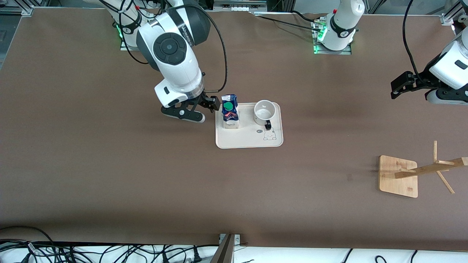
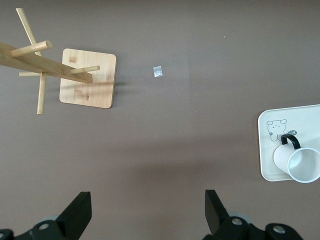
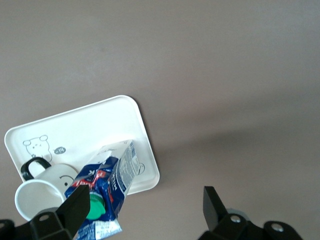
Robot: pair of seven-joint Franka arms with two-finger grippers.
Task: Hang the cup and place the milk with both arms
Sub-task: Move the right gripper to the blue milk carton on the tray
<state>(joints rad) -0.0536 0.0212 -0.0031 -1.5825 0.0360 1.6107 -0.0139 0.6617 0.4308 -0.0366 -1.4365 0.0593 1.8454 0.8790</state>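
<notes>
The milk (image 1: 230, 116), a blue-topped carton with a green cap, stands upright on a cream tray (image 1: 249, 140). The cup (image 1: 264, 110) stands beside it on the tray, black handle toward the front camera. My right gripper (image 1: 206, 105) is open and empty, over the table just off the tray's edge, beside the milk. In the right wrist view (image 3: 145, 210) the milk (image 3: 107, 187) shows next to one finger (image 3: 75, 205), with the cup (image 3: 37, 195) past it. My left gripper (image 1: 402, 84) is open and empty (image 2: 147, 212), over bare table toward the left arm's end.
A wooden cup rack (image 1: 398, 176) with pegs stands on a square base nearer the front camera, toward the left arm's end. It also shows in the left wrist view (image 2: 87, 78), along with the tray (image 2: 267, 150), the cup (image 2: 300, 162) and a small scrap (image 2: 158, 71).
</notes>
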